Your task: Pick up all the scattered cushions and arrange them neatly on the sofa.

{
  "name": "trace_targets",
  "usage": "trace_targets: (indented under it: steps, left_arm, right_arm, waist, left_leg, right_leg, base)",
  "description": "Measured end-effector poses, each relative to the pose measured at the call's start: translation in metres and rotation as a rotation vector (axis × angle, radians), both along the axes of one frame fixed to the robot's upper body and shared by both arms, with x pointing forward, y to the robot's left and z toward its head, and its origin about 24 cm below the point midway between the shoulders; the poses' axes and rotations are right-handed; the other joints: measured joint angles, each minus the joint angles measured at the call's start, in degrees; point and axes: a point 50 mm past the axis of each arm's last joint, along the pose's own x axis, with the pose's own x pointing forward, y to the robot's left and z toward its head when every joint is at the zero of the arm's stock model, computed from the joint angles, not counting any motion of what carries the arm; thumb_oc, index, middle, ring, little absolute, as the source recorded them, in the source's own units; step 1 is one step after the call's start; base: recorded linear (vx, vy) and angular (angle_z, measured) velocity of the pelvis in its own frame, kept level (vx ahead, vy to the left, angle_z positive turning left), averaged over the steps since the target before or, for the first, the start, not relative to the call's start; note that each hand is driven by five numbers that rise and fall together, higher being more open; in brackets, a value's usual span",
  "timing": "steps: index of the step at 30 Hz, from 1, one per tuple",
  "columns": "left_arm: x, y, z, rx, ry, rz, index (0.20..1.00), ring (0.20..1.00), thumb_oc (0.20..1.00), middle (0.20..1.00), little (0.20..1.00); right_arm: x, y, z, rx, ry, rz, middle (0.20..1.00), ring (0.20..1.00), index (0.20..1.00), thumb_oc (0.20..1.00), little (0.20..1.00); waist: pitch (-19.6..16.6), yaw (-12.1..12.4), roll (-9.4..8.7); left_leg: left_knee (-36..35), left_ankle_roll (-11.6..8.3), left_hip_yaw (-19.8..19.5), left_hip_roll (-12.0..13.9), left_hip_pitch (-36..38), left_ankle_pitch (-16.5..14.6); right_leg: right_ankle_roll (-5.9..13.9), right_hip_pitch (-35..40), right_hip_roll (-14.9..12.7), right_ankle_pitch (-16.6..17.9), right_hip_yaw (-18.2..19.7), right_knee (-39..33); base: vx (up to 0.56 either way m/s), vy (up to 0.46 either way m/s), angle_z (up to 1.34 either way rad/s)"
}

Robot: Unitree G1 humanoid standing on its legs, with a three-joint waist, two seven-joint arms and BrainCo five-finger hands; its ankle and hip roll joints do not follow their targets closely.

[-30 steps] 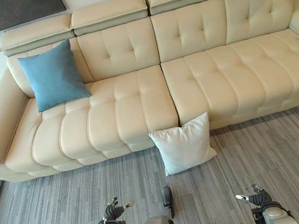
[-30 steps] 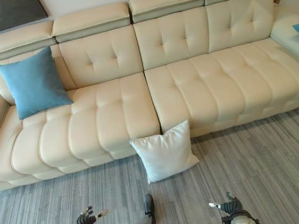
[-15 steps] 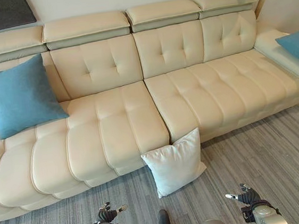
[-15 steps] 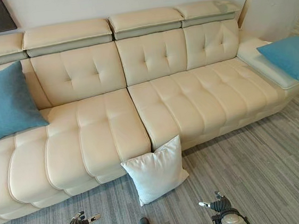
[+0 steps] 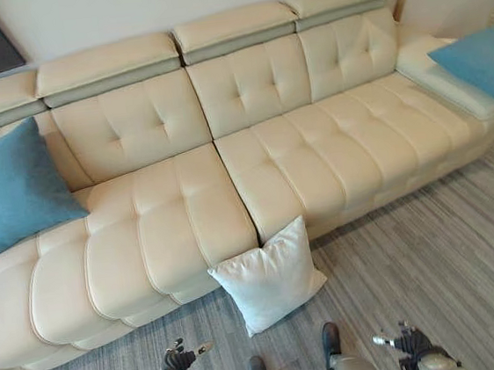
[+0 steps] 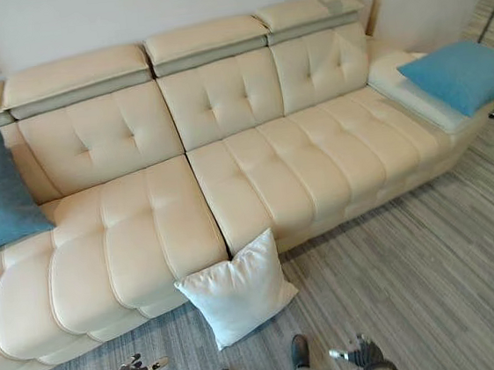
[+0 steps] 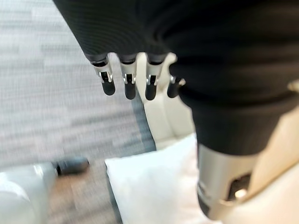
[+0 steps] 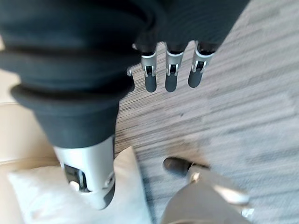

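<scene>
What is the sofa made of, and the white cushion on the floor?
The sofa looks like cream leather or a faux kind: smooth, slightly shiny, with tufted seams. The white cushion looks like soft matte woven cloth, with slight creases.

A long cream tufted leather sofa (image 5: 228, 169) stands on grey striped carpet floor (image 5: 431, 254). One blue fabric cushion (image 5: 13, 187) leans against its left backrest, another blue cushion (image 5: 479, 59) lies on its right end; a white square cushion (image 5: 267, 276) rests on the floor, propped against the sofa's front
</scene>
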Motion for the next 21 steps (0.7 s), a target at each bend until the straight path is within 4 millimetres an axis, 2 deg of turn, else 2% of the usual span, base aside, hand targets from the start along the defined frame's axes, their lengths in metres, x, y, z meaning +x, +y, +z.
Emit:
trace_targets:
  steps: [1, 2, 3, 4, 5, 6, 7, 8, 9, 11, 13, 14, 15, 16, 17, 18, 19, 20, 21]
  left_arm:
    - [-0.002, -0.006, -0.002, -0.015, 0.005, 0.003, 1.000, 1.000, 1.000, 1.000, 1.000]
    - [-0.001, -0.007, -0.004, -0.027, 0.010, 0.023, 1.000, 1.000, 1.000, 1.000, 1.000]
    - [0.007, -0.010, -0.001, -0.038, -0.014, 0.017, 1.000, 1.000, 1.000, 1.000, 1.000]
    - [0.011, -0.009, 0.000, -0.036, -0.019, 0.014, 1.000, 1.000, 1.000, 1.000, 1.000]
    - [0.011, -0.010, -0.001, -0.041, -0.016, 0.017, 1.000, 1.000, 1.000, 1.000, 1.000]
    - [0.007, -0.010, -0.003, -0.042, -0.001, 0.020, 1.000, 1.000, 1.000, 1.000, 1.000]
    - [0.006, -0.016, -0.005, -0.065, 0.006, 0.031, 1.000, 1.000, 1.000, 1.000, 1.000]
    - [0.017, -0.015, 0.001, -0.062, -0.035, 0.022, 1.000, 1.000, 1.000, 1.000, 1.000]
    - [0.018, -0.013, 0.001, -0.059, -0.042, 0.028, 1.000, 1.000, 1.000, 1.000, 1.000]
    - [0.021, -0.015, 0.002, -0.065, -0.044, 0.027, 1.000, 1.000, 1.000, 1.000, 1.000]
    - [0.021, -0.015, 0.002, -0.065, -0.042, 0.028, 1.000, 1.000, 1.000, 1.000, 1.000]
    - [0.018, -0.021, 0.000, -0.080, -0.036, 0.030, 1.000, 1.000, 1.000, 1.000, 1.000]
    - [0.025, -0.016, 0.002, -0.063, -0.039, 0.019, 1.000, 1.000, 1.000, 1.000, 1.000]
    - [0.023, -0.016, 0.001, -0.062, -0.034, 0.014, 1.000, 1.000, 1.000, 1.000, 1.000]
    - [0.017, -0.022, -0.002, -0.075, -0.015, 0.013, 1.000, 1.000, 1.000, 1.000, 1.000]
    - [0.020, -0.025, 0.000, -0.081, -0.031, -0.001, 1.000, 1.000, 1.000, 1.000, 1.000]
    - [0.021, -0.018, 0.001, -0.065, -0.037, 0.001, 1.000, 1.000, 1.000, 1.000, 1.000]
    - [0.005, -0.016, -0.005, -0.063, 0.018, 0.016, 1.000, 1.000, 1.000, 1.000, 1.000]
    - [-0.002, -0.013, -0.007, -0.058, 0.037, 0.020, 1.000, 1.000, 1.000, 1.000, 1.000]
  right_arm:
    - [0.000, -0.001, 0.000, -0.003, 0.001, -0.001, 1.000, 1.000, 1.000, 1.000, 1.000]
    - [-0.002, -0.002, -0.001, -0.002, 0.006, -0.016, 1.000, 1.000, 1.000, 1.000, 1.000]
    - [-0.004, -0.001, -0.002, 0.004, 0.016, -0.019, 1.000, 1.000, 1.000, 1.000, 1.000]
    - [-0.006, 0.000, -0.003, 0.006, 0.022, -0.022, 1.000, 1.000, 1.000, 1.000, 1.000]
    - [-0.005, -0.002, -0.002, 0.001, 0.016, -0.022, 1.000, 1.000, 1.000, 1.000, 1.000]
    - [0.000, -0.004, 0.000, -0.009, 0.000, -0.015, 1.000, 1.000, 1.000, 1.000, 1.000]
    - [0.007, -0.012, 0.006, -0.031, -0.031, -0.011, 1.000, 1.000, 1.000, 1.000, 1.000]
    - [0.011, -0.016, 0.008, -0.041, -0.042, -0.005, 1.000, 1.000, 1.000, 1.000, 1.000]
    - [0.013, -0.016, 0.009, -0.044, -0.043, -0.004, 1.000, 1.000, 1.000, 1.000, 1.000]
    - [0.015, -0.020, 0.011, -0.058, -0.054, -0.005, 1.000, 1.000, 1.000, 1.000, 1.000]
    - [0.015, -0.019, 0.011, -0.060, -0.051, 0.003, 1.000, 1.000, 1.000, 1.000, 1.000]
    - [0.016, -0.022, 0.012, -0.073, -0.049, 0.015, 1.000, 1.000, 1.000, 1.000, 1.000]
    - [0.011, -0.012, 0.007, -0.047, -0.034, 0.016, 1.000, 1.000, 1.000, 1.000, 1.000]
    - [0.013, -0.008, 0.007, -0.039, -0.040, 0.023, 1.000, 1.000, 1.000, 1.000, 1.000]
    - [0.017, -0.009, 0.009, -0.046, -0.048, 0.036, 1.000, 1.000, 1.000, 1.000, 1.000]
    - [0.022, -0.010, 0.010, -0.047, -0.056, 0.029, 1.000, 1.000, 1.000, 1.000, 1.000]
    - [0.021, -0.005, 0.008, -0.034, -0.047, 0.030, 1.000, 1.000, 1.000, 1.000, 1.000]
    - [0.022, -0.002, 0.008, -0.029, -0.048, 0.042, 1.000, 1.000, 1.000, 1.000, 1.000]
    - [0.023, 0.000, 0.009, -0.030, -0.054, 0.054, 1.000, 1.000, 1.000, 1.000, 1.000]
  waist:
    - [-0.35, 0.32, 0.64]
    - [-0.62, 0.18, 0.93]
    - [-0.32, -0.31, 0.48]
    - [-0.18, -0.89, -0.92]
    - [0.27, -0.34, -1.60]
    - [0.38, 0.48, -1.46]
    - [0.26, 0.31, 0.63]
    - [1.40, 0.69, -0.59]
    - [2.08, 1.27, -0.90]
    - [2.91, 0.55, -0.92]
    - [2.99, 0.52, -0.89]
    - [2.82, 0.46, 3.21]
    - [3.89, 0.10, 1.95]
    - [3.47, 0.06, 1.75]
    - [2.47, 0.29, 3.96]
    - [3.36, 0.74, 3.88]
    - [3.58, 0.94, 1.40]
    - [2.97, 0.80, 0.35]
    - [2.13, 1.34, 0.01]
  left_leg:
    - [0.04, 0.13, -0.26, 1.11, -0.34, -0.15]
    - [1.52, -0.37, -1.27, 2.44, -1.51, -0.07]
    - [5.55, -2.13, -2.39, 3.87, -3.69, -1.05]
    - [9.31, -2.67, -2.67, 3.60, -5.22, -2.21]
    - [14.17, -2.75, -2.94, 3.35, -5.43, -2.55]
    - [18.71, -2.74, -2.98, 2.57, -6.29, -2.15]
    - [22.97, -2.22, -3.24, 4.33, -9.35, -1.67]
    - [24.70, -2.99, -4.58, 2.91, -9.61, -1.47]
    - [24.41, -3.51, -4.55, 2.34, -9.50, -1.05]
    - [22.29, -3.43, -4.22, 0.44, -9.78, -1.43]
    - [16.52, -2.89, -2.75, -1.85, -8.66, -1.05]
    - [7.88, -2.75, -2.51, 0.48, -7.75, -1.76]
    - [4.55, -2.62, -2.02, 0.52, -7.04, 1.23]
    - [3.92, -2.82, -1.10, -0.09, -7.78, 0.84]
    - [2.42, -3.30, -2.01, 1.32, -8.92, -1.12]
    - [2.09, -5.94, -3.50, 2.42, -9.98, 0.16]
    - [1.69, -5.64, -2.56, 0.40, -8.70, 0.85]
    - [2.00, -3.29, -2.59, 0.17, -8.17, 0.84]
    - [1.65, -3.17, -2.55, -0.62, -7.78, 0.87]
  right_leg:
    - [-1.78, 0.48, 0.82, 1.24, -0.71, -0.03]
    - [-5.04, -0.31, 1.75, -0.54, -2.54, 2.30]
    - [-8.77, -2.46, 2.40, -3.10, -3.66, 7.11]
    - [-8.68, -3.09, 2.12, -2.73, -4.26, 7.71]
    - [-8.85, -2.14, 2.35, -2.68, -3.98, 7.31]
    - [-8.67, -1.85, 2.55, -2.86, -4.13, 6.58]
    - [-8.54, -0.08, 3.89, -3.61, -6.10, 5.04]
    - [-10.58, -2.19, 2.74, -3.77, -5.43, 8.36]
    - [-12.66, -2.02, 2.40, -1.80, -5.54, 8.70]
    - [-12.49, 0.01, 1.85, -1.82, -6.43, 4.76]
    - [-11.69, 2.18, 1.60, -1.33, -7.08, 0.13]
    - [-11.23, 1.92, 4.39, -2.14, -8.51, 1.68]
    - [-12.70, 1.19, 3.99, -0.29, -10.83, 1.99]
    - [-10.68, 1.49, 3.92, -1.58, -10.73, 0.52]
    - [-7.62, 1.40, 5.85, -4.11, -11.97, 0.71]
    - [-11.57, -2.88, 4.35, -10.91, -9.59, 17.37]
    - [-12.00, -1.33, 2.40, -9.39, -9.01, 15.82]
    - [-9.31, 0.41, 3.62, -9.34, -8.30, 11.75]
    - [-9.22, 1.26, 3.46, -9.25, -7.86, 9.47]
  base:
    - [0.35, -0.488, 0.15]
    - [0.23, -0.369, 0.50]
    - [0.16, -0.248, 0.77]
    - [0.21, -0.295, 0.52]
    - [0.18, -0.246, 0.05]
    - [0.18, -0.245, -0.04]
    - [0.18, -0.170, 0.04]
    - [0.19, -0.134, 0.19]
    - [0.28, -0.151, 0.30]
    - [0.21, -0.033, 0.33]
    - [0.23, 0.003, 0.27]
    - [0.37, 0.107, 0.76]
    - [0.48, 0.152, 0.78]
    - [0.39, 0.139, 0.71]
    - [0.40, 0.209, 0.40]
    - [0.40, 0.234, 0.41]
    - [0.51, 0.316, 0.28]
    - [0.36, 0.256, 0.05]
    - [0.25, 0.188, -0.10]
